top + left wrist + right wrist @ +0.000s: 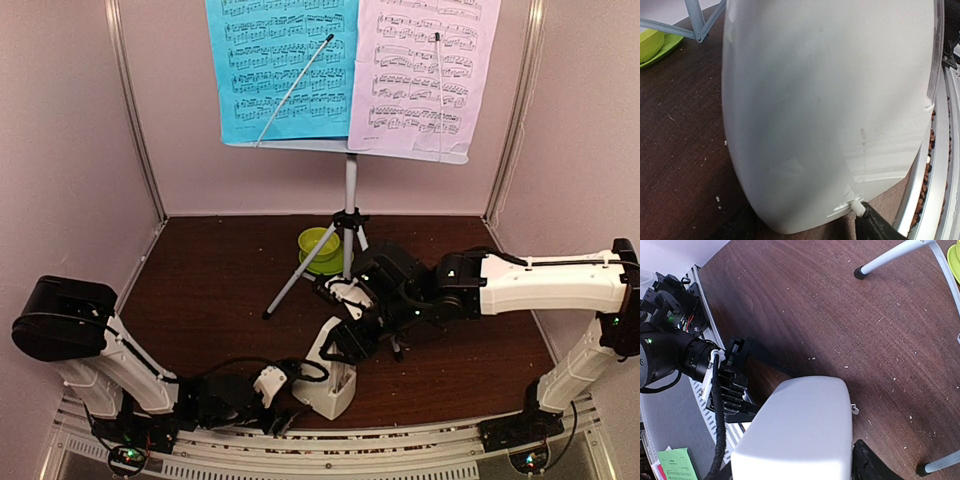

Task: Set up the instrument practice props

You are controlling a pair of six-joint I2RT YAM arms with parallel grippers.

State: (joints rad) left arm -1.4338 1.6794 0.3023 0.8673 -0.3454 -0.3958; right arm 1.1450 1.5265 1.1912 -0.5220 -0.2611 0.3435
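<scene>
The table (200, 270) is dark brown wood dusted with pale crumbs, closed in by plain pinkish walls (60, 150) with metal rails in the back corners. The silver tripod (350, 200) stands toward the back of it. Above the tripod is the pale desk of the music stand (400, 150), carrying the blue sheet (260, 60) on the left and the pink sheet (420, 70) on the right, each crossed by a thin wire arm. A lime-green bowl (320, 243) on its saucer (322, 266) sits just beside the tripod's pole, between the legs.

The cream metronome (335, 395) is in front of the tripod, on the side nearer my bases, and both my grippers are at it.

My left gripper (298, 388) reaches in low, its fingers spread wide with the metronome's broad body between them. One dark fingertip (875, 227) touches a small white tab at the body's edge. The other is a blur, so I cannot tell whether I am clamping.

My right gripper (352, 338) sits over the metronome's top. One black finger (872, 462) lies just beside that top. The other finger is on the far side, and I am pinching the top.
</scene>
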